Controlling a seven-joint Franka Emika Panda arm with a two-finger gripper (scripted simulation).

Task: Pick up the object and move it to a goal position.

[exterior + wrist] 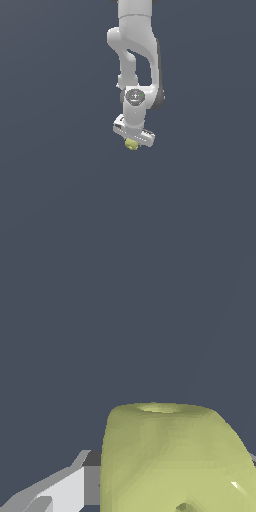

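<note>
Hanging from the top edge of the exterior view, the white jointed Franka arm reaches down the middle of the picture, its round grey wrist joint facing the camera and its white hand block tilted a little, lower toward the exterior view's right. Under that block sits the white two-fingered gripper, and just below its underside, touching it, shows the small yellow-green, roughly round lumpy ball, which is much narrower than the hand itself. The fingers themselves are too small in this view to make out one by one.

The wrist view shows the same ball very close to the lens, filling much of the picture as a lumpy, pale olive mass with a flattened face turned away from the camera. A pale grey and white finger lies right against one flank of the ball, with a darker grey pad meeting its surface; at the opposite flank only a thin grey sliver peeks out beside the ball at the picture's edge. From this the jaws appear drawn in against the ball, pinching it between them.

Around arm and ball both views show only a flat, even slate-blue ground with no edge or corner in it, so whether the ball rests on a surface or is held clear of one cannot be told.
</note>
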